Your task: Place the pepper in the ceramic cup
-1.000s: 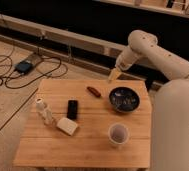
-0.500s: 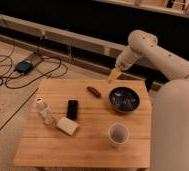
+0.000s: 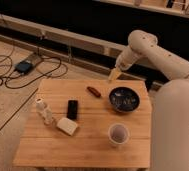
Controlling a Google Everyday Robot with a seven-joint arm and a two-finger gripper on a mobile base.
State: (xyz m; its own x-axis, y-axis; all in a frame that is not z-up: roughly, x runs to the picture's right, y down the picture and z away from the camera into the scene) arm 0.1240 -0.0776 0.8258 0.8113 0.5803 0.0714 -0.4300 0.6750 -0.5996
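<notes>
Gripper [image 3: 114, 75] over far tabletop [image 3: 88, 147] edge, jaws spread, empty. Pepper [image 3: 93, 91] lying near far edge, beside dark bowl [image 3: 124, 99]; ceramic cup [image 3: 118, 134] toward near edge. Advisable: descend straddling pepper's narrow width.

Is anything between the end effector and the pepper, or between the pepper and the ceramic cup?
Nothing visible. The end effector hovers at the far edge of the table, bare wood between it and the pepper. The dark bowl only flanks the path to the ceramic cup.
</notes>
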